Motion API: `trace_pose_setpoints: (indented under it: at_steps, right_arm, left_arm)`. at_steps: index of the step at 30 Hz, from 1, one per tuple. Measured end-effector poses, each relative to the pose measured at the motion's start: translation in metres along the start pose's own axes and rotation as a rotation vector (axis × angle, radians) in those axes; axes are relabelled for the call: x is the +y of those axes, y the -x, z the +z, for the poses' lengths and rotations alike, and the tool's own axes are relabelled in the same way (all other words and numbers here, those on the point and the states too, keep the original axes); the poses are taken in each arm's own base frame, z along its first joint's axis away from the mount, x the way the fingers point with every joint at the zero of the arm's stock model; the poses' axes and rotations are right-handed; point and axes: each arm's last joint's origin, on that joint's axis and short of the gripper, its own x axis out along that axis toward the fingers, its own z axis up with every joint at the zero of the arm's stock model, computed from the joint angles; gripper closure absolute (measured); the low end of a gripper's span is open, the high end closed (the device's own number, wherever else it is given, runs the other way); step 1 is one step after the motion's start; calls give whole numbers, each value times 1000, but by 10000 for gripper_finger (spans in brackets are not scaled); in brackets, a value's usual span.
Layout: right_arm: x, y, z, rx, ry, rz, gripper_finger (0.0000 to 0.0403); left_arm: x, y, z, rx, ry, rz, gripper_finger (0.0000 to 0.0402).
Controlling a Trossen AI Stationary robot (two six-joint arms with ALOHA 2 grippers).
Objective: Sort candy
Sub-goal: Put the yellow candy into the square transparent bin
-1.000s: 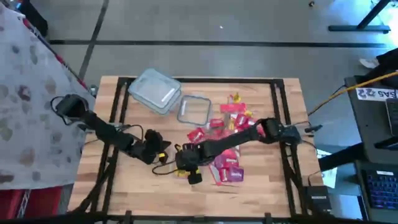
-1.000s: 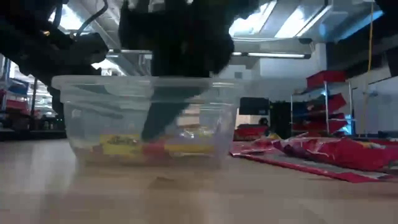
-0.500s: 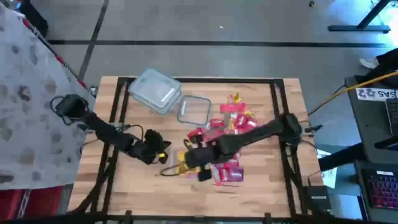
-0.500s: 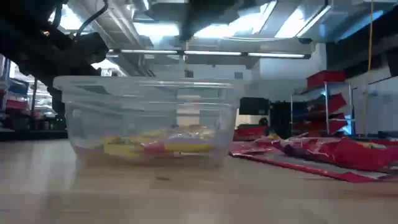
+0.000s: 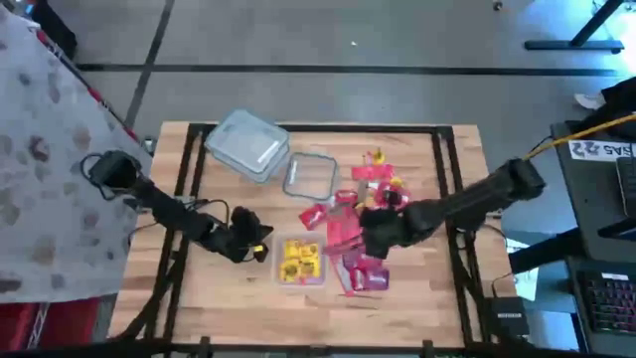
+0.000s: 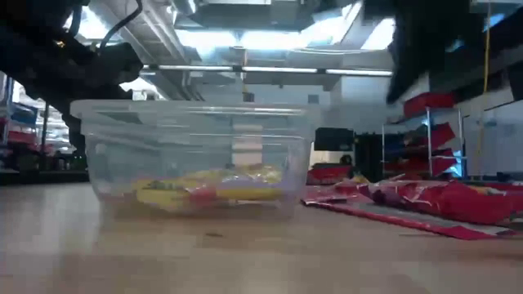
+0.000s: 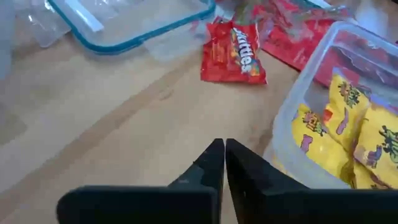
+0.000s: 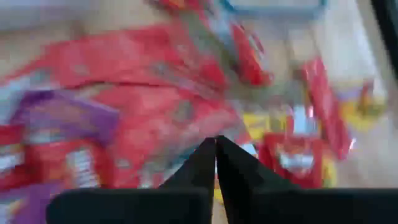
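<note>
Right claw over the candy pile, fingers together and empty

The right claw (image 5: 370,227) hangs above the red and purple candy (image 5: 360,261) heaped on the surface (image 5: 417,288); some yellow pieces (image 5: 298,261) already lie in the near tub (image 5: 279,270). With packets overlapping this closely, a descent could likely pinch two kinds at once or shove the heap towards the tub. The left claw (image 5: 256,246), also closed and empty, waits just beside that tub and could nudge it.
</note>
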Motion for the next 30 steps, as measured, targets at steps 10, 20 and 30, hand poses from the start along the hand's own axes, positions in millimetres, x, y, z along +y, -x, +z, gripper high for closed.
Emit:
trace_pose_setpoints:
  at_steps: [10, 20, 30]
  right_arm:
    - [-45, -59, -32, 159, -225, -13, 249]
    - [-49, -75, -34, 128, -333, 57, 247]
    - [-48, -73, -36, 161, -326, 79, 393]
  left_arm:
    - [0, 0, 0, 0, 16, -4, 402]
    - [0, 0, 0, 1, 34, -5, 402]
    - [-1, 0, 0, 16, 36, -15, 402]
